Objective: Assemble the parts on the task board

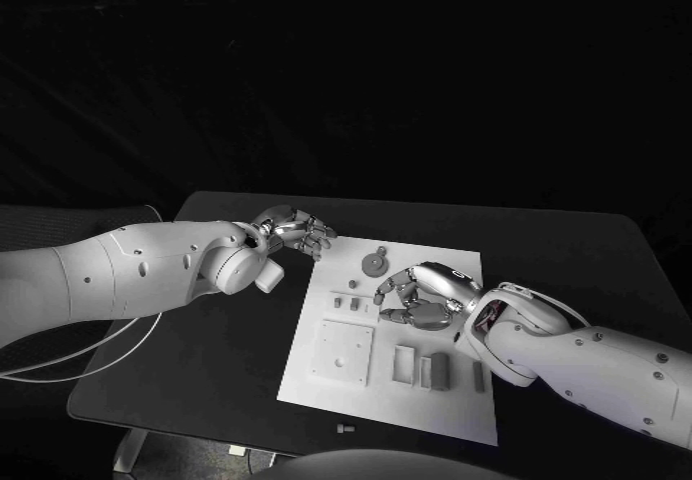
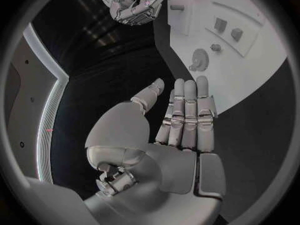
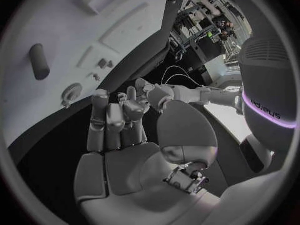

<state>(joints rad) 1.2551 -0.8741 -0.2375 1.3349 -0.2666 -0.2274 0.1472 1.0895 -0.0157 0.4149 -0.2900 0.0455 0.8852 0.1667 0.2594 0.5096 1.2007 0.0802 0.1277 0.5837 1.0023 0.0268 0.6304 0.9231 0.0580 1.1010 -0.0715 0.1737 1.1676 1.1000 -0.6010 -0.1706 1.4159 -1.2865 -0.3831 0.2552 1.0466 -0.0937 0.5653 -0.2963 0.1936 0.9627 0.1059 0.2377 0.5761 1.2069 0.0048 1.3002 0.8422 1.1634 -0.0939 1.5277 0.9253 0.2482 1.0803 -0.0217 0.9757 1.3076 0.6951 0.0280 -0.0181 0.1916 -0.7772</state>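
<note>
While its fingers lie straight and side by side with nothing between them, the left hand (image 2: 181, 130) hangs released over the black table (image 1: 216, 350), just off the task board (image 1: 389, 400) at about ten o'clock from the board's middle. The right hand (image 1: 423, 297) hovers above the board near its centre, fingers curled inward; its wrist view shows no part inside them, so it is part open and empty.

A small gear-shaped part (image 1: 376, 263) lies on the board at twelve o'clock from the right hand, between the two hands. Several small blocks (image 1: 351, 302) sit at nine o'clock from that hand. A square plate (image 1: 342, 351) lies at seven o'clock, and upright rectangular pieces (image 1: 437, 370) stand at six o'clock.
</note>
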